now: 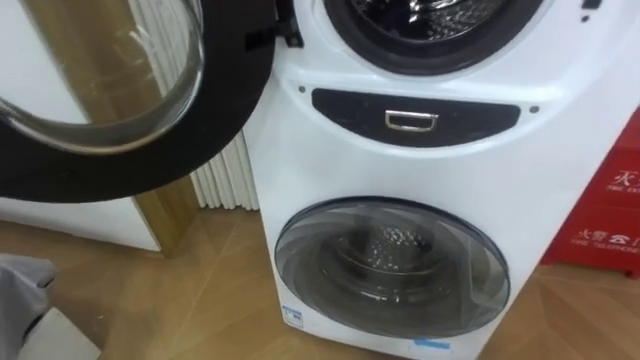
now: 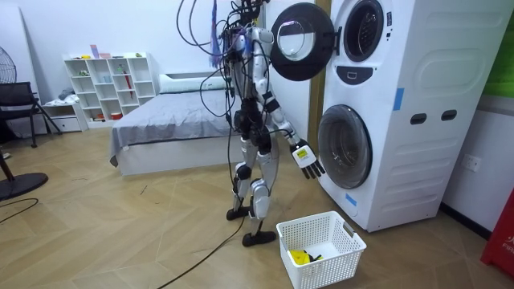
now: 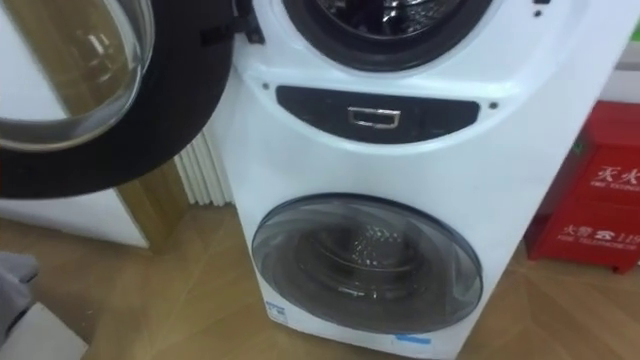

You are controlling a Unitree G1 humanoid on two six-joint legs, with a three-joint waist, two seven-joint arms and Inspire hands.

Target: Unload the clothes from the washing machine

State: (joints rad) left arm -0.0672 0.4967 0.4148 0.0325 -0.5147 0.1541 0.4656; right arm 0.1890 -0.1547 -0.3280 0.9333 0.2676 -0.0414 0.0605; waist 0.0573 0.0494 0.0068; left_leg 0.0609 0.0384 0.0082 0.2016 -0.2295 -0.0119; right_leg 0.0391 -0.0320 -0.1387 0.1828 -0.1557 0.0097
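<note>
Currently the robot stands upright on the wood floor (image 2: pixel 120 225), facing the stacked washing machine (image 1: pixel 330 160). Upper door (image 1: pixel 220 100) is swung wide open to the robot's left, glass bowl toward the camera. Upper drum opening (image 1: pixel 420 25) shows just its lower rim and some bare metal, so I can't tell if any clothes are inside. Below it is a dark panel (image 1: pixel 480 112) with a chrome handle (image 1: pixel 411 121). Lower door (image 1: pixel 390 265) is closed, with the steel drum visible through the glass.

Right hand (image 2: pixel 307 159) hangs low on an outstretched arm, just in front of the lower door and apart from it. Its fingers are spread and it's holding nothing.

White laundry basket (image 2: pixel 329 269) sits on the floor near the robot's feet, in front of the washer. A small yellow item (image 2: pixel 299 257) with something dark beside it lies in the bottom of the basket, too small to say whether it's a garment.

A grey shape (image 1: pixel 20 290) shows at the lower-left edge of the eye views, can't tell what it is.

Surroundings:
- white radiator (image 1: pixel 225 180) behind the open door
- red box (image 1: pixel 610 220) right of the washer
- bed (image 2: pixel 169 120), white cubby shelf (image 2: pixel 112 84) and dark chair (image 2: pixel 16 100) well behind the robot
</note>
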